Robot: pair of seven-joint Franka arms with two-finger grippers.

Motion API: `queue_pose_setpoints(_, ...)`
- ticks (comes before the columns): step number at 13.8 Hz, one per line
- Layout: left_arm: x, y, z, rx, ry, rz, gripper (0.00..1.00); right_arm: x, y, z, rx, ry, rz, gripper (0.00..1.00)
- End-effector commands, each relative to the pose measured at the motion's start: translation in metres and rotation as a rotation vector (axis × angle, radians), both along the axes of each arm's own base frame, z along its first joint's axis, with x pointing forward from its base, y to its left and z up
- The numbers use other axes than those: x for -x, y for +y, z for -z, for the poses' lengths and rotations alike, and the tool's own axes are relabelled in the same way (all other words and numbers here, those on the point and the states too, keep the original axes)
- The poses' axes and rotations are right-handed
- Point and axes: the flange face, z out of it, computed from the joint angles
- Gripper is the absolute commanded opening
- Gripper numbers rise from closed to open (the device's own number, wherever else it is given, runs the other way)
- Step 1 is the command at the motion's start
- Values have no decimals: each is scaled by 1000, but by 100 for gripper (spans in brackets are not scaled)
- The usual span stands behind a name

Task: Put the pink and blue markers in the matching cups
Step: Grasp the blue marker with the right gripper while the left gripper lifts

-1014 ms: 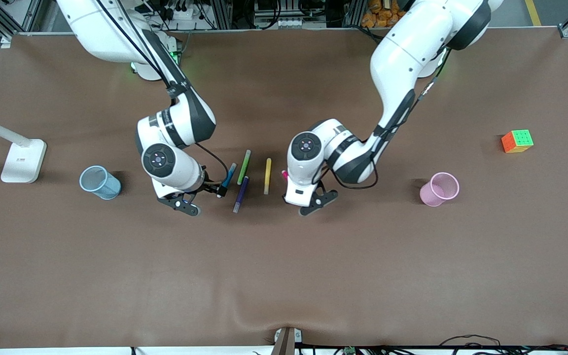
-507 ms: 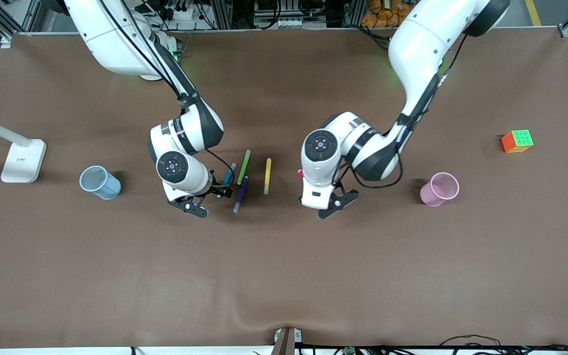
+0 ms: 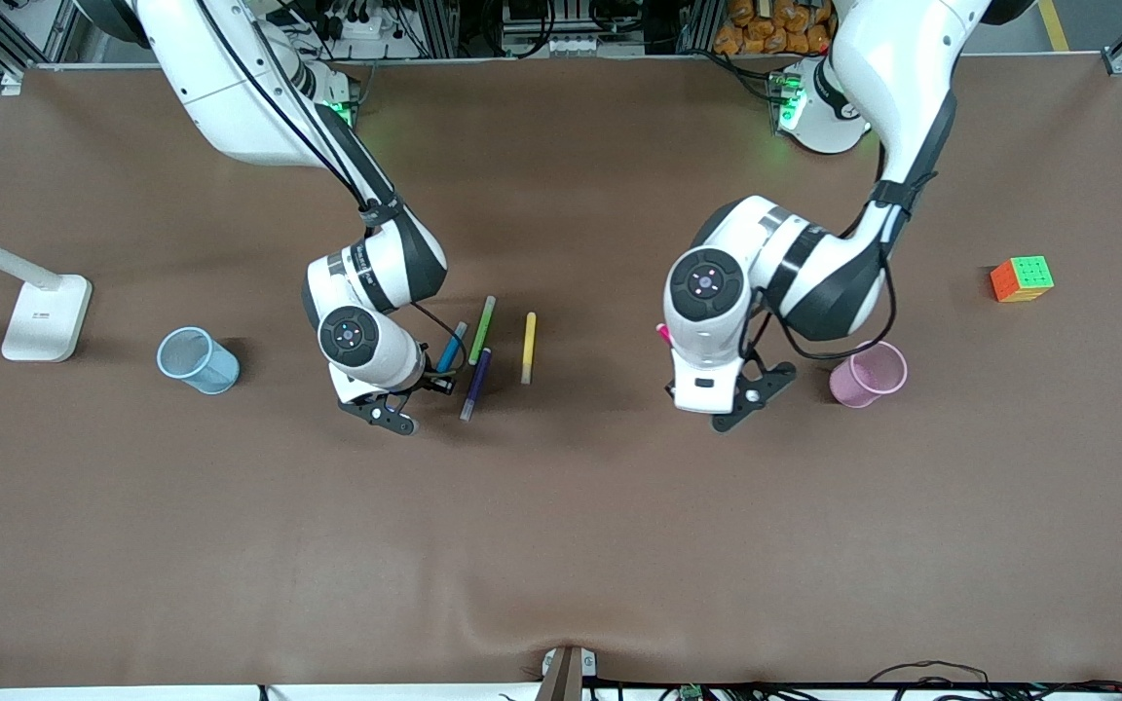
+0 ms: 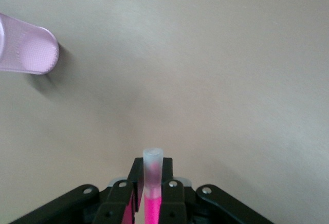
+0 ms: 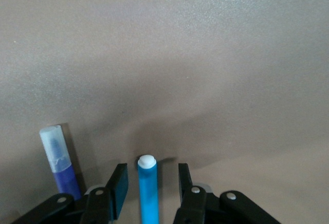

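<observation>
The left gripper point(image 4: 152, 196) clamps the pink marker point(image 4: 152, 183) for carrying toward the pink cup point(image 3: 869, 373); the right gripper point(image 5: 149, 183) straddles the blue marker point(image 5: 148, 188), fingers apart, not yet gripping.

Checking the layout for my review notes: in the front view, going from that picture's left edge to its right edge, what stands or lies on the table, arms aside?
lamp base → blue cup → blue marker → purple marker → yellow marker → pink cup → puzzle cube. The green marker overlaps the blue and purple ones, so it is left out.
</observation>
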Motion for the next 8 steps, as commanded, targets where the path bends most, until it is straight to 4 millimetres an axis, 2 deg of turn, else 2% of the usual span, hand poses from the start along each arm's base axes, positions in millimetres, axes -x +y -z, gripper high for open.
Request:
queue_pose_setpoints(1,3,20,0,-94,9,6,1,1,4,9,4,-14,4,40)
queue_pose_setpoints(3,-1,37,0,-131,24,-7,1,1,3,9,4,-14,5,39)
queue_pose_setpoints(4,0,39,-4,-143,24,-8,1,0,3,9,4,-16,4,39)
queue_pose_setpoints(6,2,46,-11,-178,39,-14,1,1,5,10,4,-14,4,32)
queue_pose_setpoints(8,1,63,-16,-253,53,-22,1,3,6,13,6,-10,2,32)
